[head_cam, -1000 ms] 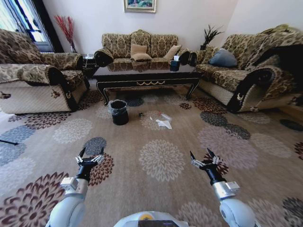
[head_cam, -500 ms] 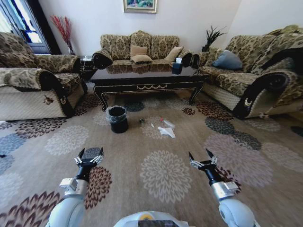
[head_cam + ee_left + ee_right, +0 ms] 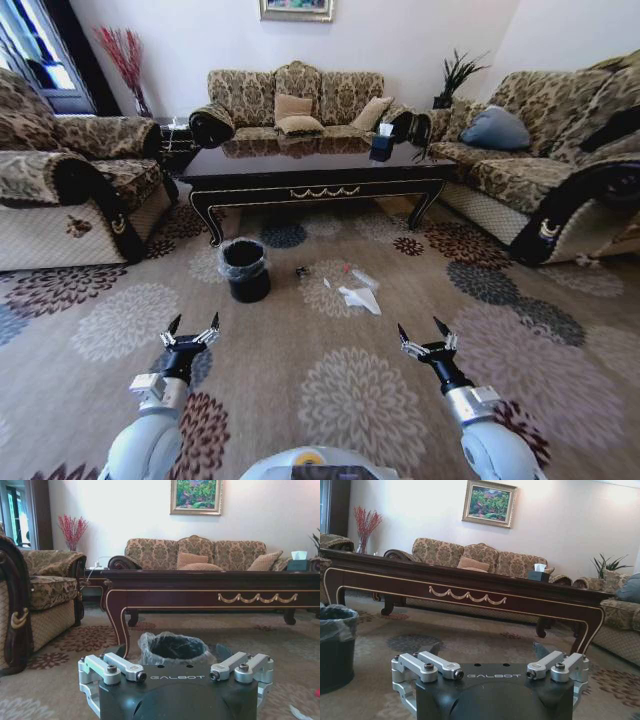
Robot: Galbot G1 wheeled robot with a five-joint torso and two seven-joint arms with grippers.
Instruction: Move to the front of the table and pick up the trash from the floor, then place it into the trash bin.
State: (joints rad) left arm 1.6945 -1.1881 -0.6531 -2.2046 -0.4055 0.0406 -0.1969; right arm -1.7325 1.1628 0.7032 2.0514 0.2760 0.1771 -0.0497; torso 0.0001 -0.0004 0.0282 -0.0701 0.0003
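Observation:
The table (image 3: 312, 168) stands ahead, long and dark with gold trim. On the carpet in front of it lies the trash: a crumpled white paper sheet (image 3: 361, 297), a thin red-tipped piece (image 3: 347, 268) and a small dark scrap (image 3: 301, 271). The trash bin (image 3: 245, 269), black with a clear liner, stands left of the litter; it also faces my left wrist camera as the trash bin (image 3: 174, 647). My left gripper (image 3: 195, 322) and right gripper (image 3: 419, 328) hover open and empty above the carpet, well short of the trash.
Patterned sofas flank the table: one on the left (image 3: 60, 190), one behind (image 3: 295, 100), one on the right (image 3: 560, 170). A tissue box (image 3: 381, 145) sits on the tabletop. Open floral carpet (image 3: 330, 380) lies between me and the litter.
The whole view has shifted: the camera has come closer to the table, so bin, trash and table look larger and lower. Both arms hold the same open pose.

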